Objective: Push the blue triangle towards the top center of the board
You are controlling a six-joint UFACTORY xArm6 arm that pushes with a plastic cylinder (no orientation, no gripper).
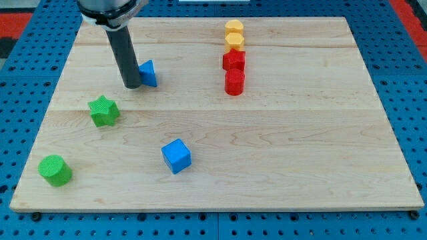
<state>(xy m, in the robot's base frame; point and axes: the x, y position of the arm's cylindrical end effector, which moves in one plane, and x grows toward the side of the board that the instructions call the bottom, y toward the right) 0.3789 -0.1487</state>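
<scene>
The blue triangle [148,73] lies on the wooden board [280,133] in the upper left part. My tip [133,86] stands right at the triangle's left side, touching or nearly touching it. The dark rod rises from there to the view's top left.
A blue cube [177,156] sits below centre. A green star [104,111] and a green cylinder [55,170] are at the left. Two yellow blocks [234,35] and two red blocks [234,72] form a column right of top centre.
</scene>
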